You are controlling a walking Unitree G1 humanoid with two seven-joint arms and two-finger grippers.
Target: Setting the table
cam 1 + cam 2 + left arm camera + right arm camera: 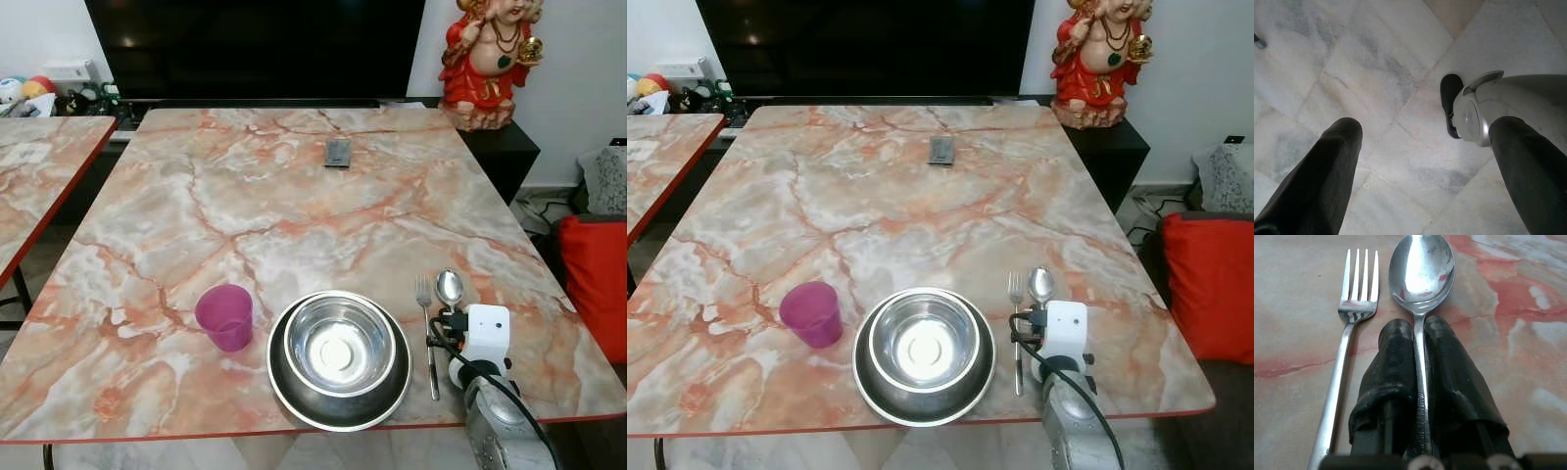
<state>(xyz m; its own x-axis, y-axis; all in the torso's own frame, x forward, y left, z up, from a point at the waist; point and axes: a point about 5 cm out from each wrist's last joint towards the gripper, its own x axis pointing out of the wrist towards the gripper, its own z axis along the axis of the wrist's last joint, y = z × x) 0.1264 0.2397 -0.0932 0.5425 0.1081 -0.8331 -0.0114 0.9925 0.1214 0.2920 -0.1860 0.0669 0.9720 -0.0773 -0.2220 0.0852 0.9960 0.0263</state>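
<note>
The right end effector (1419, 362) is closed on the handle of the spoon (1421, 271), with both fingers pressed against its sides. In the left eye view the spoon lies at the lower right of the frame, on the desk (294, 196), just beside the fork (427, 333) and parallel to it. The nested steel bowls (339, 357) sit at lower centre, left of the fork, and the pink cup (225, 316) sits left of the bowls.

The left end effector (1425, 161) hangs idle over the floor, fingers spread apart.

Risk assessment:
- Releasing while the wrist is moving would likely drag the spoon askew or push it into the fork.
- The fork is close to the left finger; a sideways retreat could knock it toward the bowls.
- The setting is near the desk edge; a rearward pull with fingers closed could carry the spoon off the desk.
</note>
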